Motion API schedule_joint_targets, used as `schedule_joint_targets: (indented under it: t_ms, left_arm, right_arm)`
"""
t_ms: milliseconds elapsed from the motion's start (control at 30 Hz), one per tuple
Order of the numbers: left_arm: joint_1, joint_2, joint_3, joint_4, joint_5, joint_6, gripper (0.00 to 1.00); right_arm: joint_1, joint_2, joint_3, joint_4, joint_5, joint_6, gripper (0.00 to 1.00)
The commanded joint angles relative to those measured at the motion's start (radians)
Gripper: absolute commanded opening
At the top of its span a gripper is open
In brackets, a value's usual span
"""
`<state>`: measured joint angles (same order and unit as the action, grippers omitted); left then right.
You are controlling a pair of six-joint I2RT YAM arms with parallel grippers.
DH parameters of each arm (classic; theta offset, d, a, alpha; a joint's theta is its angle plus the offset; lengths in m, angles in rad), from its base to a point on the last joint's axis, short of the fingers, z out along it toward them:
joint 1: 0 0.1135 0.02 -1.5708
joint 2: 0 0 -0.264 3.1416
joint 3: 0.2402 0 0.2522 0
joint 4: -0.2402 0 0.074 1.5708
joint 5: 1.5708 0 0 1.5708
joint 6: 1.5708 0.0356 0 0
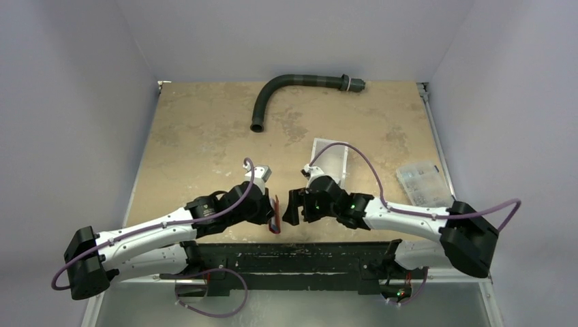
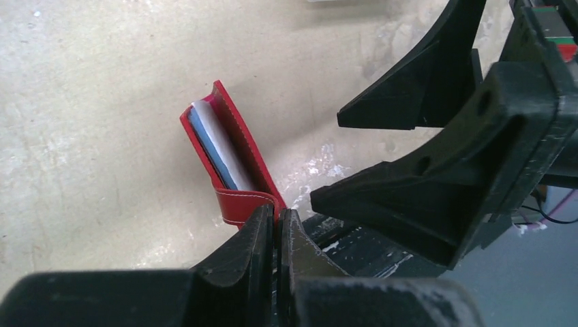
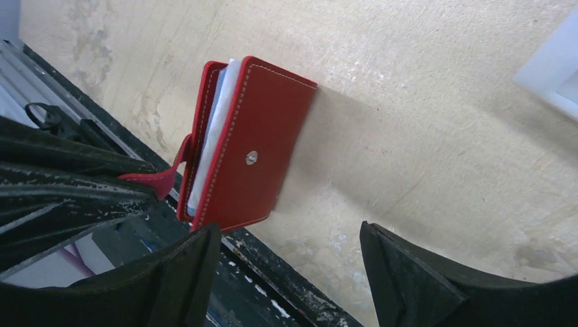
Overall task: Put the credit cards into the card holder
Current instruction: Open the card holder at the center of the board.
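Observation:
The card holder (image 1: pixel 275 218) is a dark-red wallet that hangs on edge, partly folded, over the table's front edge. Whitish and blue credit cards (image 2: pixel 217 143) sit between its covers and also show in the right wrist view (image 3: pixel 218 133). My left gripper (image 2: pixel 278 219) is shut on the wallet's red snap tab (image 3: pixel 155 181), and the wallet (image 2: pixel 235 160) hangs from it. My right gripper (image 3: pixel 290 262) is open and empty, just to the right of the wallet (image 3: pixel 266 143), with its snap stud facing it. In the top view the two grippers (image 1: pixel 271 210) (image 1: pixel 292 207) face each other closely.
A white bin (image 1: pixel 330 158) lies behind the right gripper, its corner showing in the right wrist view (image 3: pixel 553 68). A clear compartmented box (image 1: pixel 422 182) sits at the right edge. A dark curved hose (image 1: pixel 290 85) lies at the back. The black base rail (image 1: pixel 293 248) runs below the wallet.

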<state>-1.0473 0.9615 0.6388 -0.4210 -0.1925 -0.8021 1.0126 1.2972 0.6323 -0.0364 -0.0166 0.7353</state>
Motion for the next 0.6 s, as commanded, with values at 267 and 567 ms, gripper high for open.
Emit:
schedule_joint_targets:
  t_ms: [267, 567]
  left_arm:
    - [0.000, -0.039, -0.022, 0.084, 0.025, -0.039, 0.00]
    - [0.000, -0.064, -0.019, -0.074, -0.143, -0.108, 0.00]
  right_arm:
    - [0.003, -0.073, -0.049, 0.120, -0.019, 0.043, 0.82]
    - [0.004, 0.010, -0.034, 0.056, 0.097, 0.021, 0.68]
